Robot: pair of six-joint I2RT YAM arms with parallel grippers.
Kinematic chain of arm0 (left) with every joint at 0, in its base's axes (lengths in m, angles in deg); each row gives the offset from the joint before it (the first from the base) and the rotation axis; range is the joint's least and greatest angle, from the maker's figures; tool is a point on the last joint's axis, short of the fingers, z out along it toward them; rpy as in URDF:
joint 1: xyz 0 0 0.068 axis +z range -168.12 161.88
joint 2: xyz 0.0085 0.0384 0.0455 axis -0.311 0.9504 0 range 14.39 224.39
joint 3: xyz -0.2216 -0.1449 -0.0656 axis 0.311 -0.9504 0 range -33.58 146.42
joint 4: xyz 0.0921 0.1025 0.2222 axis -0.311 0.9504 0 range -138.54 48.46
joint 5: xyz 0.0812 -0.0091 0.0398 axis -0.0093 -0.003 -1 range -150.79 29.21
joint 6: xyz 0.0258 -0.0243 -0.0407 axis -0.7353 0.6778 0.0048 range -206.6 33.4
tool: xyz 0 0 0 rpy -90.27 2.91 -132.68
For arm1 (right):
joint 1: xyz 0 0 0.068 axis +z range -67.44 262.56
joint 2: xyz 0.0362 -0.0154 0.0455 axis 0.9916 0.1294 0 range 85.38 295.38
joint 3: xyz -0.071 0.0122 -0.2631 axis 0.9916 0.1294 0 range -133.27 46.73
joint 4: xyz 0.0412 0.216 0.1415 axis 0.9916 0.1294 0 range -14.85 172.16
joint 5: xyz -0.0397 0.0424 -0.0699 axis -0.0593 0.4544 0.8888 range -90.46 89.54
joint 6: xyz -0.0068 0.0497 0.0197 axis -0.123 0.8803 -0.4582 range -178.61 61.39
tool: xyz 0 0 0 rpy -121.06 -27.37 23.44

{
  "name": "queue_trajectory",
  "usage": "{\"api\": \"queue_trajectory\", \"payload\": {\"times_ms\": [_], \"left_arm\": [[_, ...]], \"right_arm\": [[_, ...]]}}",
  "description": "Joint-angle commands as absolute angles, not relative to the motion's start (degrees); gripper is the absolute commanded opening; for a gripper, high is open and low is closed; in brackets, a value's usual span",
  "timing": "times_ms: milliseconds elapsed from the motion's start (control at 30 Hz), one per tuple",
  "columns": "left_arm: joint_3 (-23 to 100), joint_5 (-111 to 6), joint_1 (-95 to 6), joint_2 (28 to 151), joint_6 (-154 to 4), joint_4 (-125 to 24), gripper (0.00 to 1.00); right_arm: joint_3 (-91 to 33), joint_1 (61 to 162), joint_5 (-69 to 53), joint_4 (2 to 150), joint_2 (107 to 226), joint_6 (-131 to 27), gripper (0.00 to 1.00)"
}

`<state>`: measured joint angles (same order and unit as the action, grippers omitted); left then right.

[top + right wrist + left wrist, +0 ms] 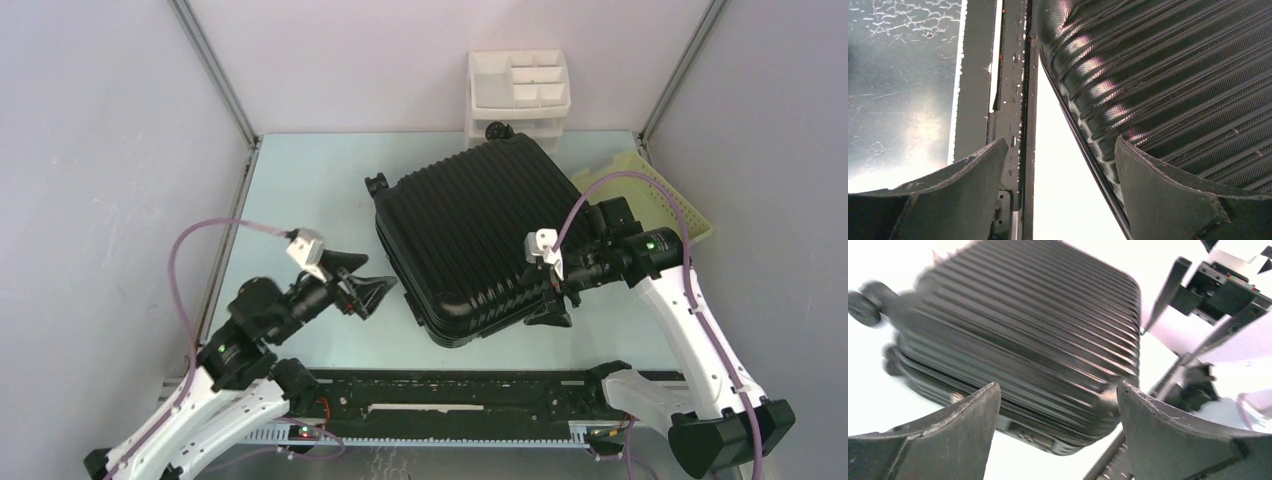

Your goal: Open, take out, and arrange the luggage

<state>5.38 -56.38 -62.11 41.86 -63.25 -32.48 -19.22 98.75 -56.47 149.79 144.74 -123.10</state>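
The luggage lies flat and shut on the worktop, ribbed shell up and turned at an angle, with its wheels toward the far side. Nothing has been taken out yet. The left jaws are spread wide and empty just off its near-left edge. They are aimed at the side where the seam between the two shells is seen in the left wrist view. The right jaws are also spread and grip nothing at the near-right corner. One finger is seen over the shell's rim — whether it touches cannot be told.

The step in hand is judged to be the opening. It would be done best with the case steadied by one arm while the lid edge is caught by the other at the seam. A pinch on the slick ribs would likely slip. No fastening can be made out; it should be found before any lift is tried — otherwise the case would probably be dragged toward the basket.
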Motion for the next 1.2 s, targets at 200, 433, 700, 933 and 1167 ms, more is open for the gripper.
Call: {"api": "queue_trajectory", "payload": {"times_ms": [200, 433, 700, 933, 1167], "left_arm": [[-10.82, -68.31, -57.43, 40.45, -85.12, -45.82, 0.91], [-25.1, -60.53, -45.56, 49.32, -81.1, -75.03, 0.96], [-28.73, -47.58, -40.63, 63.28, -85.89, -95.06, 0.94], [-25.07, -41.28, -39.13, 74.82, -88.13, -98.51, 0.76], [-21.71, -38.4, -38.16, 78.99, -90.58, -98.53, 0.66]], "right_arm": [[-11.73, 96.17, -61.63, 154.91, 142.96, -140.7, 0.89], [-6.79, 95.07, -63.31, 151.2, 143.36, -141.72, 0.89], [-4.29, 92.26, -64.49, 149.78, 143.65, -142.25, 0.89], [-4.06, 92.14, -64.12, 149.86, 143.96, -142.29, 0.89], [-3.98, 91.97, -63.64, 149.7, 144.02, -141.96, 0.88]]}}
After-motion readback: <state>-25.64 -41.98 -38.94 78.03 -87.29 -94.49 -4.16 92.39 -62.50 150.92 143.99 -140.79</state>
